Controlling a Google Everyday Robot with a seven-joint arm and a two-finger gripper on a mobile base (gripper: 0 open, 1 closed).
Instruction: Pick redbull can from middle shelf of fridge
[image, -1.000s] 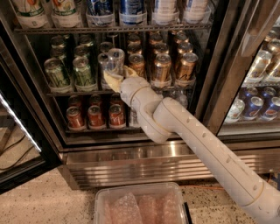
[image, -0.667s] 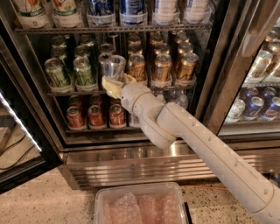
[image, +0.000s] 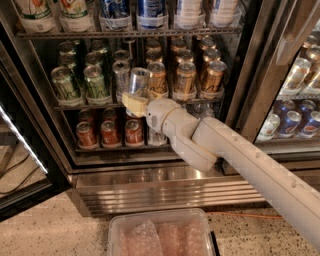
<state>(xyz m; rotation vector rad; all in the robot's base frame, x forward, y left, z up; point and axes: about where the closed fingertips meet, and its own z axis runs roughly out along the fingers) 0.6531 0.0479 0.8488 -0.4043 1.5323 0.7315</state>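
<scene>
The fridge (image: 248, 85) stands open in front of me. Its middle shelf (image: 75, 106) holds green cans (image: 65, 83) on the left, a silver can (image: 120, 76) behind, and gold cans (image: 185, 80) on the right. My gripper (image: 134, 103) is at the shelf's front edge, left of the gold cans. Its cream fingers (image: 131, 106) are closed around the lower part of the slim silver redbull can (image: 139, 81). The can stands nearly upright just forward of the row. My white arm (image: 235, 155) reaches in from the lower right.
Red cans (image: 109, 133) stand on the shelf below and large bottles (image: 150, 12) on the shelf above. The ribbed steel base panel (image: 165, 189) is underneath. A clear plastic bin (image: 162, 235) lies on the floor in front. A neighbouring cooler with blue cans (image: 291, 123) is at the right, and the open door (image: 20, 150) at the left.
The gripper and the silver can in it have shifted right and slightly down, out from the row of cans towards the shelf's front edge.
</scene>
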